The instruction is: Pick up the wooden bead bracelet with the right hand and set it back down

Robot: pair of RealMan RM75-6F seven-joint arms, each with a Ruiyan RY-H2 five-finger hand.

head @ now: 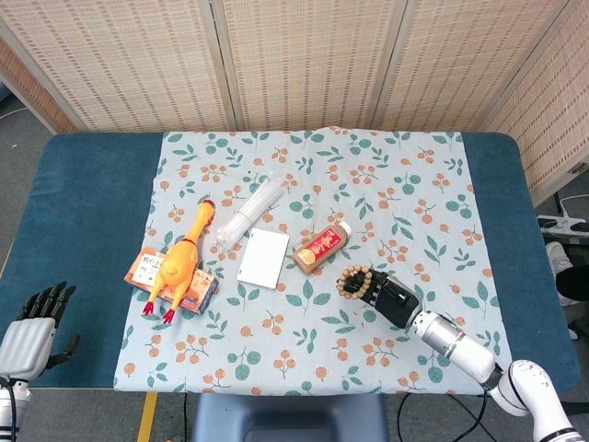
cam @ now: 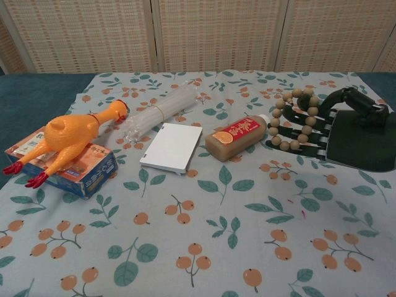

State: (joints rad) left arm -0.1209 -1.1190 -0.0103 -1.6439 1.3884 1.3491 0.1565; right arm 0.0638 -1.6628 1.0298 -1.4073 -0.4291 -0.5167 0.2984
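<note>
The wooden bead bracelet (head: pixel 351 280) (cam: pixel 296 120) lies draped across the fingers of my black right hand (head: pixel 396 299) (cam: pixel 356 133), well above the floral cloth at the right. The thumb curls in over the top toward the beads, but the loop hangs loosely on the fingers, still round and open. The fingertips point left toward a brown bottle (head: pixel 322 247) (cam: pixel 238 136) that lies lower than the bracelet. My left hand (head: pixel 32 331) hangs off the table's near left corner with its fingers apart and nothing in it; the chest view does not show it.
A rubber chicken (head: pixel 181 258) (cam: pixel 68 133) rests on a small box (head: pixel 147 269) (cam: pixel 86 170) at the left. A white flat box (head: pixel 264 258) (cam: pixel 172 146) and a bundle of clear straws (head: pixel 248 212) (cam: pixel 162 111) lie mid-cloth.
</note>
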